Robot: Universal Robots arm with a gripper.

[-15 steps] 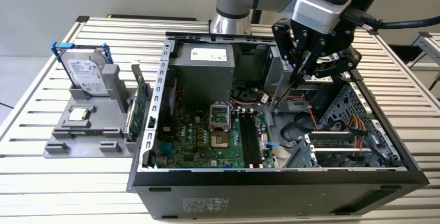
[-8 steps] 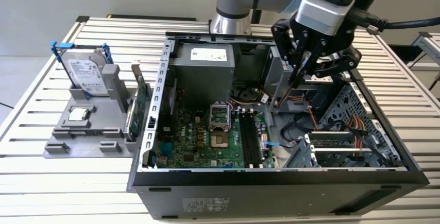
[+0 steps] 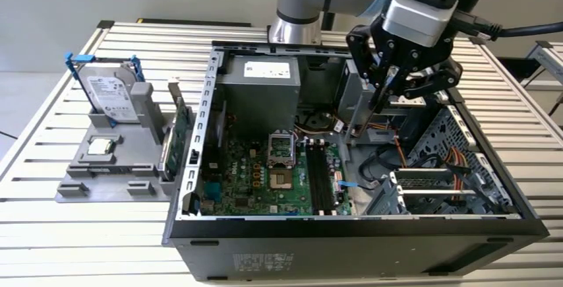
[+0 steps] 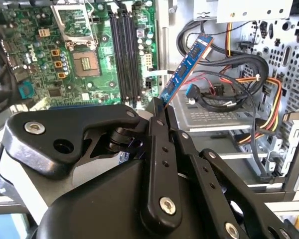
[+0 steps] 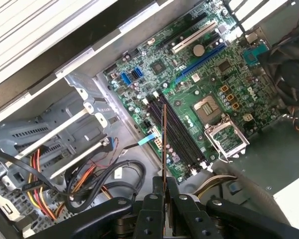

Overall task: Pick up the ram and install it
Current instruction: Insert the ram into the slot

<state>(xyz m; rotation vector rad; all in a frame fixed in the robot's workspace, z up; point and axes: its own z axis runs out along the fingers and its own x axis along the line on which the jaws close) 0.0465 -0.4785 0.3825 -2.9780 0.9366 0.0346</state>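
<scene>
Clamped on the ram above the open case

My fingers [image 4: 159, 149] were shut tight on one end of the ram [image 4: 187, 67], which stuck out from my gripper [image 5: 164, 185] above the case [image 3: 352, 224], near the motherboard's [image 5: 199, 89] dark memory slots [image 5: 178, 137] but not seated in them. Cables [image 5: 89, 181] lay inside the case too. Just beside the case, a grey tray [image 3: 79, 191] held a hard drive [image 3: 113, 95] and a green card [image 3: 180, 138].

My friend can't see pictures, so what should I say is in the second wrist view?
The gripper is shut on the ram, a thin stick held tilted over the inside of an open computer. Behind it are the green motherboard with its dark slots, and next to that a tangle of cables.
</scene>
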